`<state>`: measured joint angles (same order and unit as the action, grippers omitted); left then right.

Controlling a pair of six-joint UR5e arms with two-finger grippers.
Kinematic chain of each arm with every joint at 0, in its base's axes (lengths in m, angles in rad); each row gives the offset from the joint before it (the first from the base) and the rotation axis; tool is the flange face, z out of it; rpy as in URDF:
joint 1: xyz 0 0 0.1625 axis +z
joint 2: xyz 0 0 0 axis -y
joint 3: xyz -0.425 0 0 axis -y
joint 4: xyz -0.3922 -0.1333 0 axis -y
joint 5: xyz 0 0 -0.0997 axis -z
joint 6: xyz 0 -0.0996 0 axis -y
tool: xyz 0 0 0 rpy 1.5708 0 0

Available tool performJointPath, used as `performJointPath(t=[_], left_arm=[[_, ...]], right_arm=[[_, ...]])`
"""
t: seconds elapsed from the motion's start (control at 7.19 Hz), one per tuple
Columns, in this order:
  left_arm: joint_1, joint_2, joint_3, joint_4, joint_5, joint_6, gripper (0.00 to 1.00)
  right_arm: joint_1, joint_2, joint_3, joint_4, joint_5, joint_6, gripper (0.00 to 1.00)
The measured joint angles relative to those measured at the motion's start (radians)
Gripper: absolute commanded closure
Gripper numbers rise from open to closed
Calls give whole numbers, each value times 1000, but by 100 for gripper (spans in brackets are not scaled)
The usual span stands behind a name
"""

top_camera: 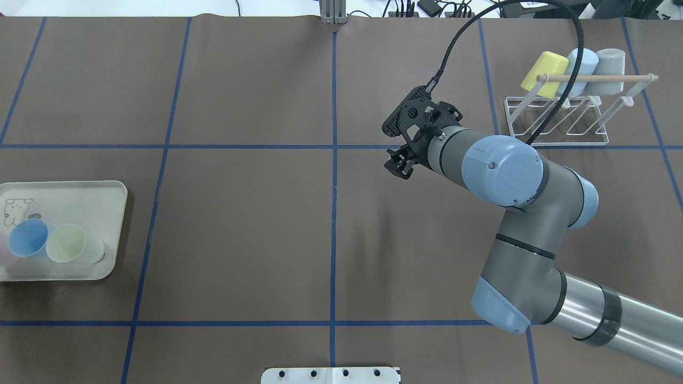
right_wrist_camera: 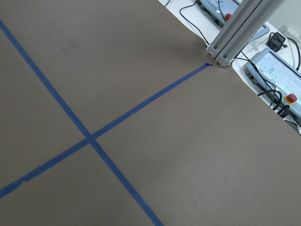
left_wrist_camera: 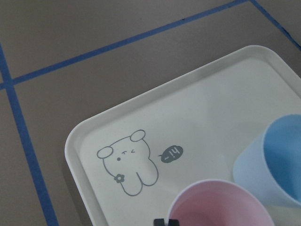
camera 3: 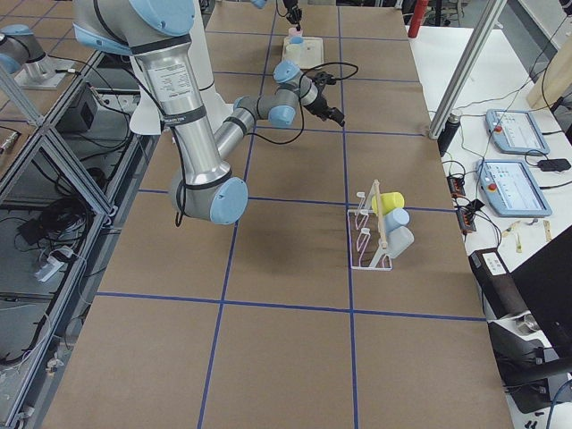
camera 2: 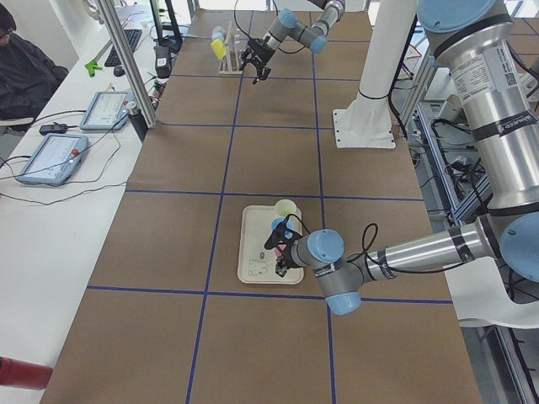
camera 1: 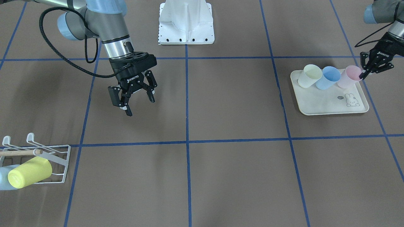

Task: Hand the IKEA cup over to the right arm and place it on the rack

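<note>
A pink cup [camera 1: 348, 77] stands at one end of a row with a blue cup [camera 1: 329, 78] and a cream cup [camera 1: 310, 76] on a cream rabbit-print tray [camera 1: 328, 105]. My left gripper [camera 1: 363, 75] is shut on the pink cup's rim, with one finger inside it. In the left wrist view the pink cup [left_wrist_camera: 221, 207] still rests on the tray [left_wrist_camera: 211, 108]. My right gripper [camera 1: 140, 107], on the arm with the thick black cable, hangs open and empty above the table, between the tray and the white wire rack [camera 1: 60, 159].
The rack [top_camera: 555, 128] holds a yellow cup [top_camera: 544, 72], a light blue cup [top_camera: 581, 64] and a grey cup [top_camera: 608, 63] near its wooden dowel [top_camera: 597, 78]. The white robot base [camera 1: 186, 22] stands at the table's robot side.
</note>
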<state>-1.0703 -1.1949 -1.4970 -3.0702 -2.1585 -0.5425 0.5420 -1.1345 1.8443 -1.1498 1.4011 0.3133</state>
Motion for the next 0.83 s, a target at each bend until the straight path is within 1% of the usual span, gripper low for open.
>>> performJointPath(t=[0.14, 0.42, 0.56, 0.7, 0.83], left_arm=[[-58, -22, -4, 16, -38, 0, 100], [-201, -93, -22, 93, -186, -3, 100], [-263, -125, -64, 161, -265, -12, 100], [-292, -143, -134, 234, -312, -58, 100], [-303, -160, -218, 279, -332, -186, 100]], right_arm=[[-4, 1, -1, 8, 0, 3, 0], [-16, 1, -3, 35, 0, 11, 0], [-22, 1, -3, 43, -1, 12, 0], [-28, 3, -3, 45, -1, 13, 0], [-34, 4, -3, 50, -1, 13, 0]])
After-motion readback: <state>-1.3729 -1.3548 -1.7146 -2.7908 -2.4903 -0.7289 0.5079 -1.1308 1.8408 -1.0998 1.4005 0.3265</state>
